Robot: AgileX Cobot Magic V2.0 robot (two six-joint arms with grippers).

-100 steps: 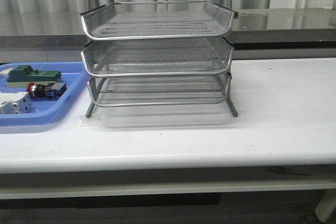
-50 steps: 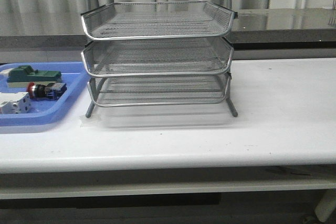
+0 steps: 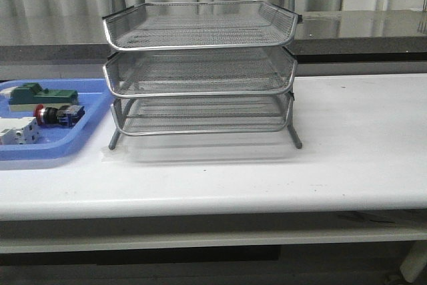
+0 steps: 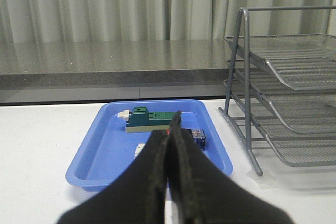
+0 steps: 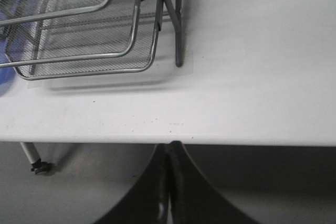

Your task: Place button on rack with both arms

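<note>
The button point(image 3: 59, 114), red head, black body and blue rear block, lies on its side in the blue tray point(image 3: 80, 139) at the left. In the left wrist view only its blue block point(image 4: 198, 137) shows past my left gripper point(image 4: 173, 124), which is shut and empty, short of the tray. The three-tier wire-mesh rack point(image 3: 200, 71) stands mid-table, its tiers empty; it also shows in the left wrist view point(image 4: 294, 93) and the right wrist view point(image 5: 79, 30). My right gripper point(image 5: 170, 153) is shut and empty at the table's front edge. Neither arm shows in the front view.
A green block point(image 3: 41, 95) and a white switch unit point(image 3: 19, 130) lie in the blue tray beside the button. A grey counter point(image 3: 360, 31) runs behind the white table point(image 3: 360, 138). The rack's thin leg point(image 5: 178, 40) stands on the table.
</note>
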